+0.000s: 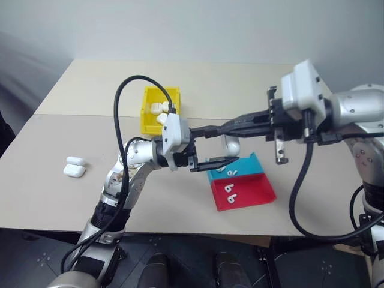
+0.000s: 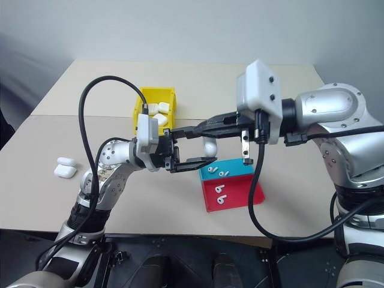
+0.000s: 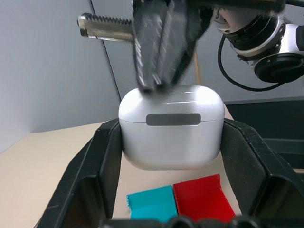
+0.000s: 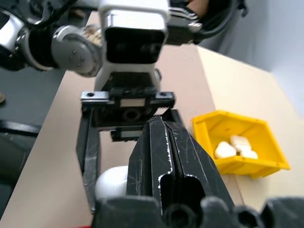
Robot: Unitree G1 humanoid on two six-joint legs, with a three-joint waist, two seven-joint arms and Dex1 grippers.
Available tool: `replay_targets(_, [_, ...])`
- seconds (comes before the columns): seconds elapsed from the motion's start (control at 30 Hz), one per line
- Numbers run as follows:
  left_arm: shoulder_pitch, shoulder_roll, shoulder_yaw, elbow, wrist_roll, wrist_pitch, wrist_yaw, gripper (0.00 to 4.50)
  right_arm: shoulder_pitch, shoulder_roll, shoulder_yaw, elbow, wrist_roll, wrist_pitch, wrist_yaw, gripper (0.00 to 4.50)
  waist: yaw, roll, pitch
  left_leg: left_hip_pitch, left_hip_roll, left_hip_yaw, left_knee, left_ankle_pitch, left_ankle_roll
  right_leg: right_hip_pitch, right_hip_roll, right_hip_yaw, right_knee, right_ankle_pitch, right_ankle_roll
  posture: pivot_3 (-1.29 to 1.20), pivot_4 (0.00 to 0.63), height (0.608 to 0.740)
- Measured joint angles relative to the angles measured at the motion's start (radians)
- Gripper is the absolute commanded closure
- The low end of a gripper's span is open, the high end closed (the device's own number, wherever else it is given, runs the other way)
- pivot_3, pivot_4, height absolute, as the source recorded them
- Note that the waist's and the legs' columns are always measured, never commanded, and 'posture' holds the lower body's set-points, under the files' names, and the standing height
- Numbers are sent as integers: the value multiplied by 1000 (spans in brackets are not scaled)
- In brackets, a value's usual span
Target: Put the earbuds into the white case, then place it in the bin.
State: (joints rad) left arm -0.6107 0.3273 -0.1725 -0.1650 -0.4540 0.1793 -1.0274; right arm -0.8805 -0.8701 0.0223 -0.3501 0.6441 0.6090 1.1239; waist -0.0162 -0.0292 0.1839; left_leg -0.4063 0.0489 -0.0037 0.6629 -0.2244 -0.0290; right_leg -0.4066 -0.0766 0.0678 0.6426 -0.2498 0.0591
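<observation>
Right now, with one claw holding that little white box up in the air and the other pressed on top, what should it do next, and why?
Probably carry the white case over to the bin. Its lid looks closed, the left gripper holds it above the table, and the shut right gripper touches its top, so that one should first back away.

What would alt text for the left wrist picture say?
A white case, lid closed, is clamped between the left hand's black fingers while the shut right hand presses on its top. A blue tray and red tray lie below.
</observation>
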Motion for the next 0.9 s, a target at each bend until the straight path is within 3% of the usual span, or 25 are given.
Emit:
replay_targets(0.1, [15,11,22,-19,0,2,34,1700,-5,0,-55,14,0,-3,-32,4467,0,0,0,0,0,0,0,0,0,0,0,0,-1,0,0,0,150,740])
replay_targets(0.2, [11,9,59,-25,60,37,175,1700,10,14,-145,22,32,5,-96,4467,2,0,0,0,0,0,0,0,0,0,0,0,0,0,0,0,150,740])
replay_targets(0.33, [-155,-15,60,42,271,246,503,1700,90,29,-231,7,69,45,-192,4467,14,-1,0,-1,-1,-2,2,0,0,2,-1,-1,-1,1,1,0,150,740])
replay_targets(0.47, [-285,-71,100,222,440,210,801,1700,175,32,-244,-12,83,77,-250,4467,11,-1,0,-2,-1,-1,1,0,0,0,-1,-1,-2,1,1,0,150,740])
replay_targets(0.73, [-352,-87,127,594,539,222,978,1700,226,23,-230,-51,72,80,-286,4467,3,-1,0,-3,-1,-1,0,0,0,-1,-1,-1,-1,1,1,0,150,740])
replay_targets(0.9, [-378,-108,135,745,543,163,994,1700,231,20,-227,-57,63,81,-304,4467,4,-1,0,-4,-1,-1,0,0,0,-2,-1,-1,-2,1,1,0,150,740])
